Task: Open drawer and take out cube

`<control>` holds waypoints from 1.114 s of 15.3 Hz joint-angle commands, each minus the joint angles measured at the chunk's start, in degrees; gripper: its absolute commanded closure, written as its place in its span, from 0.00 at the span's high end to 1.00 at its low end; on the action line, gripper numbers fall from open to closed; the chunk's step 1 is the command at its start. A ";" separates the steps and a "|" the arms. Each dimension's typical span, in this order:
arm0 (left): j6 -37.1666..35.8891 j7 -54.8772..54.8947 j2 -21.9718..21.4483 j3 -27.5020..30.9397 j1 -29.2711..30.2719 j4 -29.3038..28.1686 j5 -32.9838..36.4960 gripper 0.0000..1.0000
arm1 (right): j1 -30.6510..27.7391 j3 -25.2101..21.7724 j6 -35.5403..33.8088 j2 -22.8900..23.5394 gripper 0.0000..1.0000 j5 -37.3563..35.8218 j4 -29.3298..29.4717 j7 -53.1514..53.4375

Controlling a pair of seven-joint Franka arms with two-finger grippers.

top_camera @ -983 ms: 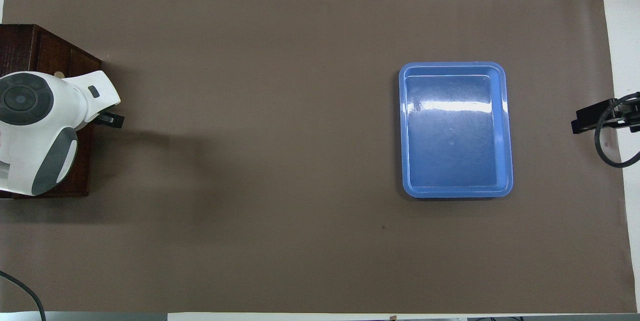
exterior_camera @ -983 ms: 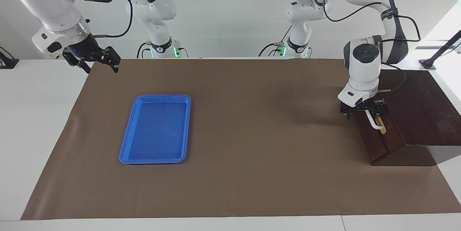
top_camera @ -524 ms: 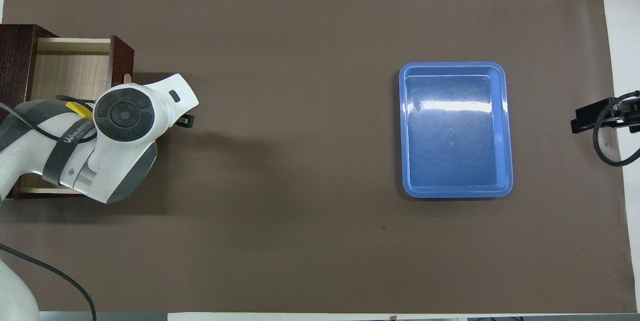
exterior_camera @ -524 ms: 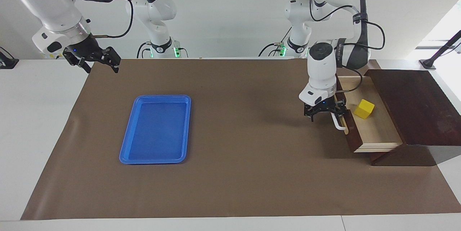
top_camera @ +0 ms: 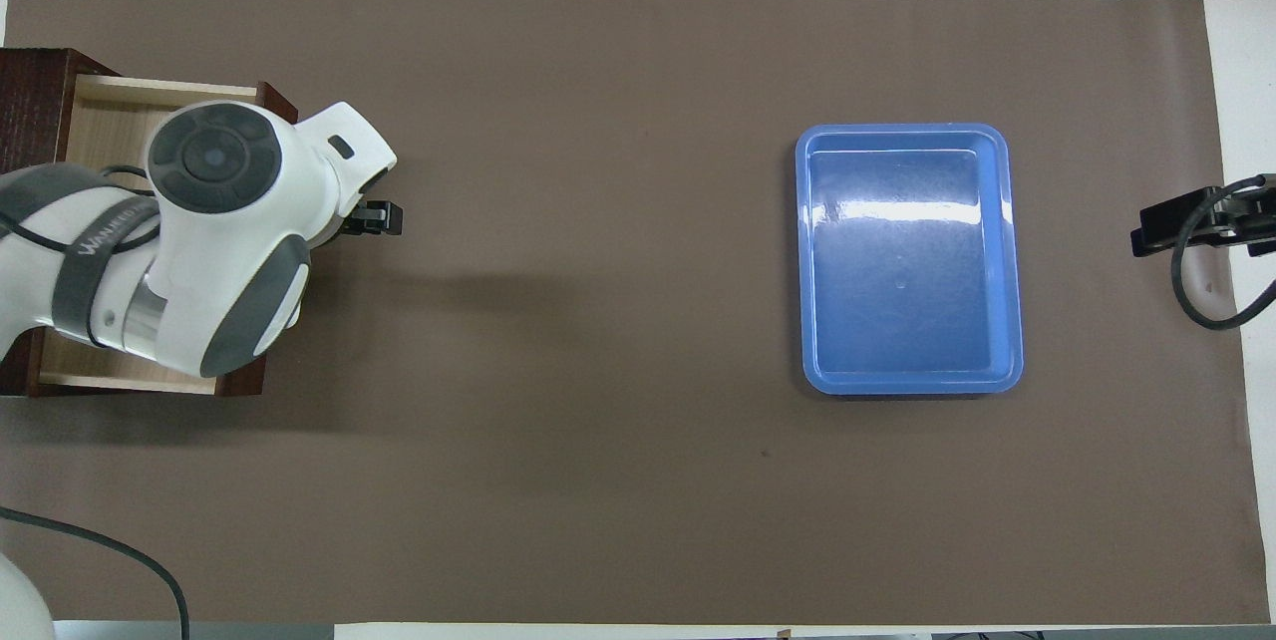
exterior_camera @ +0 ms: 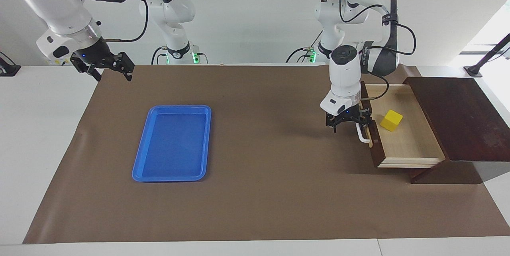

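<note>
The drawer (exterior_camera: 414, 144) stands pulled out of the dark box (exterior_camera: 458, 116) at the left arm's end of the table, its pale wood inside showing. The yellow cube (exterior_camera: 391, 120) lies in it, in the half nearer the robots. My left gripper (exterior_camera: 350, 126) hangs low at the drawer's front, open, near the middle of the white handle (exterior_camera: 363, 136). In the overhead view the left arm covers the cube and most of the drawer (top_camera: 100, 117). My right gripper (exterior_camera: 106, 70) waits open in the air over the mat's edge at the right arm's end.
A flat blue tray (exterior_camera: 173, 143) lies on the brown mat (exterior_camera: 263, 192) toward the right arm's end, nothing in it. White table surface borders the mat. A black stand (exterior_camera: 484, 62) sits near the box at the table's edge.
The left gripper has drawn the drawer out toward the table's middle, from shut to wide open, which uncovered the cube. The right arm has barely moved.
</note>
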 commanded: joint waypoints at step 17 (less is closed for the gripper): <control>4.37 -21.47 -5.37 1.45 20.74 -6.62 -14.46 1.00 | 2.64 0.67 0.45 -1.09 1.00 5.89 -4.53 19.20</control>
